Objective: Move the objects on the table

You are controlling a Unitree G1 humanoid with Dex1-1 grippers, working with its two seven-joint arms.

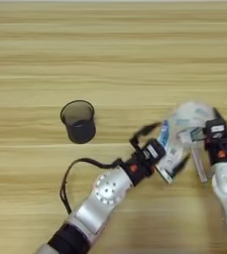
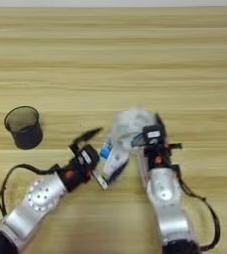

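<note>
the clear tape roll (image 1: 182, 136) sits between both grippers at the near right of the table (image 1: 110, 44), tilted and off its flat side. the left gripper (image 1: 167, 149) has its fingers spread around the roll's left edge; the right gripper (image 1: 204, 139) touches its right side, finger state unreadable. a good transfer probably needs one firm hold before the other lets go. the roll is wide, transparent, with a blue-printed core. the black mesh cup (image 1: 79, 121) stands upright, well apart to the left.

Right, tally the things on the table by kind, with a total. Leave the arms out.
Black mesh cup: 1
Clear tape roll: 1, between the left tool and the right tool
Total: 2
</note>
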